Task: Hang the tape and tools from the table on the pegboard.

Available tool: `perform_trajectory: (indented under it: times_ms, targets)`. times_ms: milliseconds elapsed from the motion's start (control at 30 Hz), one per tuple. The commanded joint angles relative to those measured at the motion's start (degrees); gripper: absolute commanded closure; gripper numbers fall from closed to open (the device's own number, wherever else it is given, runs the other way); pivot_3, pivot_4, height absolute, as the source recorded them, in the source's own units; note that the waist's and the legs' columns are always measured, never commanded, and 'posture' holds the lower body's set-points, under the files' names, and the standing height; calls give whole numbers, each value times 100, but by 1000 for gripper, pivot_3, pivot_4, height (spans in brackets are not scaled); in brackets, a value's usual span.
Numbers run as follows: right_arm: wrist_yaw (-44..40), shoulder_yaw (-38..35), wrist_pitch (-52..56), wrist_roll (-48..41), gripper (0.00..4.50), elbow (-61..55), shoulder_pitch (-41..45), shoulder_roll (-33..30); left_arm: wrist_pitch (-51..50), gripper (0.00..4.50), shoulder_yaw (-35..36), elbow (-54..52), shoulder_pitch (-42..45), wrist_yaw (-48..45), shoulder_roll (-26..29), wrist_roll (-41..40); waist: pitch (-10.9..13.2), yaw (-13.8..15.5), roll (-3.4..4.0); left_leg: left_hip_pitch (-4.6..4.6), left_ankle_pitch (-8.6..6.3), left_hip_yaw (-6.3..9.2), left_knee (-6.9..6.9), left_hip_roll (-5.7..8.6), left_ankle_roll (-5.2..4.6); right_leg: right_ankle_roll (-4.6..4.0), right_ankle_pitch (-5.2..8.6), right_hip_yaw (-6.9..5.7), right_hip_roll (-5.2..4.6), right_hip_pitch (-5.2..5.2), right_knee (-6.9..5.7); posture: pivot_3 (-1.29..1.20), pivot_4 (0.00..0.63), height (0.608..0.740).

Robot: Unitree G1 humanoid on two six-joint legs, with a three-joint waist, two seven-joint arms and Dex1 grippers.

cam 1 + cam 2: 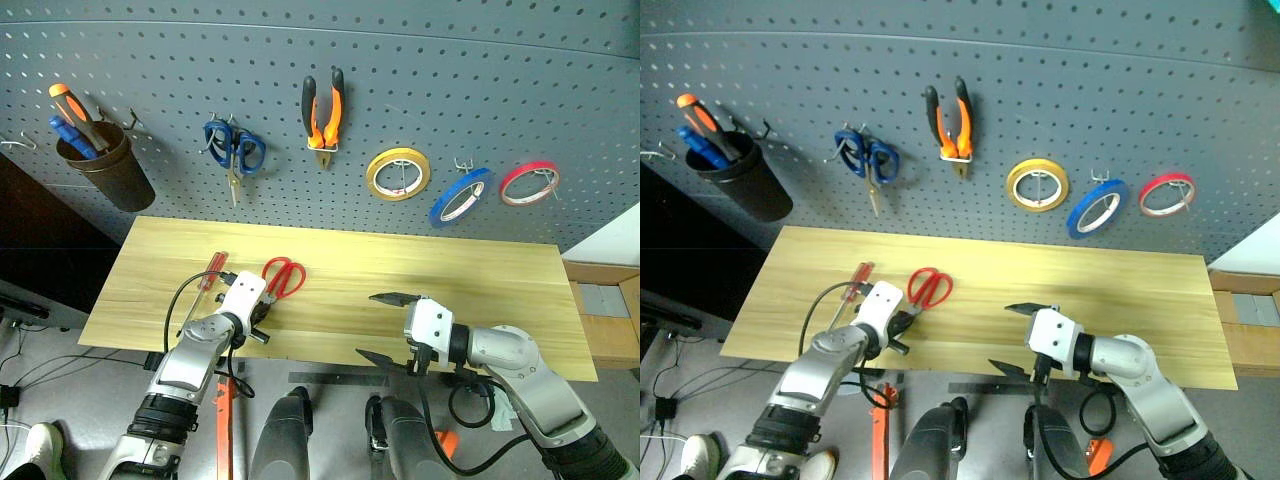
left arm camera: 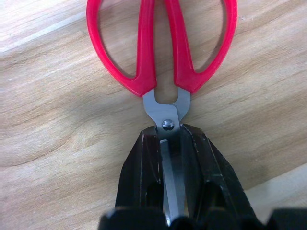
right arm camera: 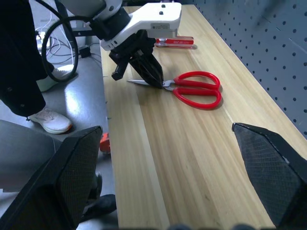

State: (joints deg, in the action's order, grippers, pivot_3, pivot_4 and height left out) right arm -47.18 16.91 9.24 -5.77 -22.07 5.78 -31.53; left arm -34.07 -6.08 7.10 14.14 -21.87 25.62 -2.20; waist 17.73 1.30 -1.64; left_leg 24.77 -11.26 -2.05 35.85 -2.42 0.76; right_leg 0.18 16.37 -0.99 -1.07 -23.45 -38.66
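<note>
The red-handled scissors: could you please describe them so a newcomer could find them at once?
On the wooden table below the pegboard, look near its left front, where the left gripper is shut on the blades of the red-handled scissors. The slim red screwdriver beside them has no finger loops.

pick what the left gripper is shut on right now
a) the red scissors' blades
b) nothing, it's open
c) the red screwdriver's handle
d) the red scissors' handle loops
a: the left gripper has its black fingers clamped on the blades of the red scissors, just below the pivot, on the table.
</note>
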Motion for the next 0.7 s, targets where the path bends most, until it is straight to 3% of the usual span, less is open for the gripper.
perform_trajectory:
  times_ms: [33, 267, 367, 600, 700]
  targets:
    - [60, -194, -95, -202, 0, -189, 47, 97, 42, 4260, 126, -67, -213, 108, -101, 21, -3, 0, -1, 0, 0, 0, 0, 0, 0, 0, 0, 0, 0, 0, 0, 30, 285, 740]
    - [584, -734, 356, -800, 0, -395, 60, 624, 802, 4260, 449, -805, -510, 141, -426, -223, -30, 6, -21, 5, 5, 4, 1, 1, 18, 4, -3, -7, 0, -2, 0, 41, 221, 740]
    - [938, -1096, 478, -1069, 0, -550, 47, 893, 1277, 4260, 570, -1639, -1059, 448, -612, -124, -63, 11, -44, 9, 11, 6, 2, 1, 36, 6, -5, -10, 0, -2, 0, 55, 186, 740]
    - [905, -1748, 1142, -3078, 0, -1251, -187, 1175, 2282, 4260, 805, -3313, -2546, 1041, -816, 315, -382, 4, -53, 11, -16, 10, -1, -1, 56, 2, -2, -10, 5, -4, 4, 77, 117, 740]
    - [991, -1815, 1111, -3257, 0, -1230, -135, 1267, 2661, 4260, 853, -3513, -2688, 1275, -928, 485, -516, 13, -55, 8, -21, 8, 3, -1, 44, 13, 4, -9, 6, 1, 4, 82, 99, 740]
